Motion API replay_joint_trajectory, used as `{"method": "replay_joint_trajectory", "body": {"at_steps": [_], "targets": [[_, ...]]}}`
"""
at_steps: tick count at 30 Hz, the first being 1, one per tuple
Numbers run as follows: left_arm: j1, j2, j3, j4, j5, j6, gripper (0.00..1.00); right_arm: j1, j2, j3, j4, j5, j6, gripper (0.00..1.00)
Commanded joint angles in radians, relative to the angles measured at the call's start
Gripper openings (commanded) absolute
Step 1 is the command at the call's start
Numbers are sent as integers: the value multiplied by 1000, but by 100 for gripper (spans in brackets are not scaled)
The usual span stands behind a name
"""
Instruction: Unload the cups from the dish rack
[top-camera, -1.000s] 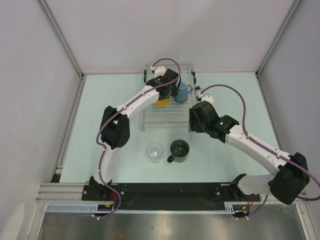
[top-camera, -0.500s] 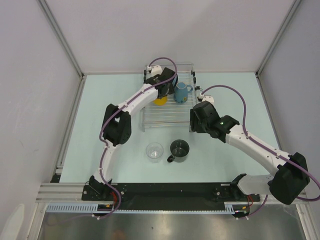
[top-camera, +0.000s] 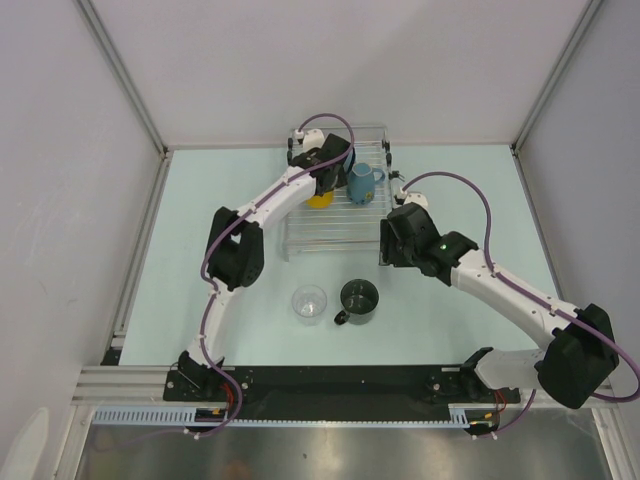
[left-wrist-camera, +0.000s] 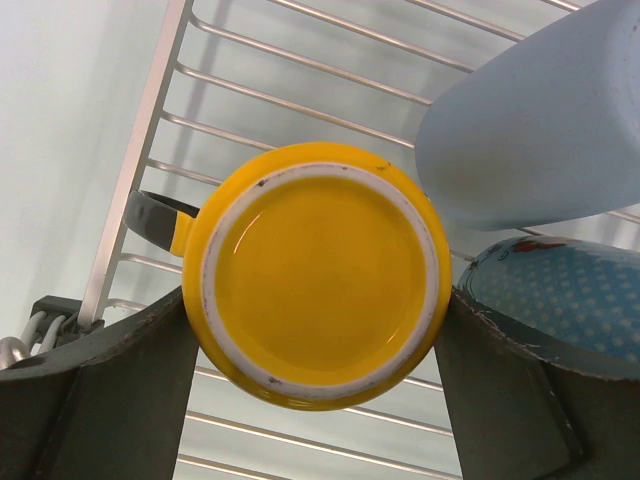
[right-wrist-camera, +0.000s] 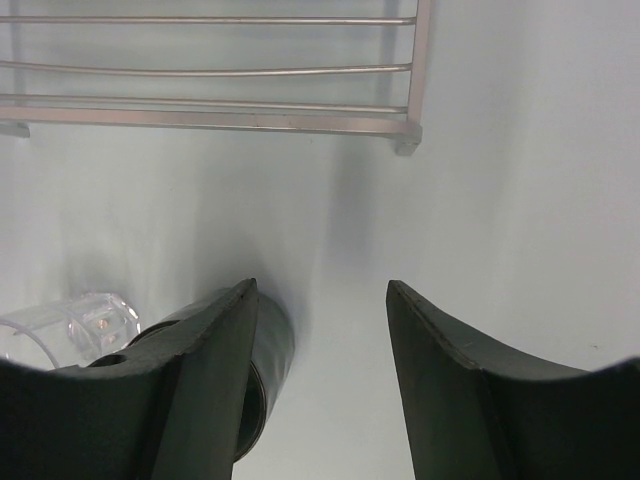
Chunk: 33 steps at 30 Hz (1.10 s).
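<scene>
The dish rack (top-camera: 335, 225) stands at the back middle of the table. My left gripper (top-camera: 322, 188) is over its far left part, shut on the upside-down yellow mug (left-wrist-camera: 318, 275), with a finger (left-wrist-camera: 110, 400) pressed on each side. The mug also shows in the top view (top-camera: 319, 200). A pale blue cup (left-wrist-camera: 540, 130) and a dotted blue mug (left-wrist-camera: 580, 300) sit just to its right on the rack bars (left-wrist-camera: 300, 100). The pale blue cup shows in the top view (top-camera: 362, 183). My right gripper (right-wrist-camera: 320, 290) is open and empty over the table by the rack's front right corner (right-wrist-camera: 405, 140).
The dark grey mug (top-camera: 359, 298) and the clear glass tumbler (top-camera: 309, 302) stand on the table in front of the rack. Both show in the right wrist view, the mug (right-wrist-camera: 268, 345) behind my left finger, the glass (right-wrist-camera: 85, 320) at the left. Walls enclose the table.
My left gripper has shifted a little to the left and down over the rack, and has closed on the yellow mug. The right arm has barely moved.
</scene>
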Motion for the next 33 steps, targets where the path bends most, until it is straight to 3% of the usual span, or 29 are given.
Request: {"method": "replay_joint_trajectory", "body": {"at_steps": [1,4,6,10,12,14,33], "targets": [[28,27,10,26,-8,24,42,-6,3,-6,32,-11,-17,59],[31,24,-13,32,15,28,45,-5,3,-6,32,-16,-15,59],[33,26,-18,32,31,28,56,-6,2,-6,31,-14,-17,59],[33,37,-30,35,55,28,53,-6,-3,-8,25,-13,-17,59],[31,41,-30,35,72,31,31,-6,-9,-8,25,-11,-17,59],[33,43,-38,35,84,34,0,-6,-11,-8,23,-9,-15,59],[31,-243,-124,122,98,207,0,-2,-87,-12,26,-9,18,59]]}}
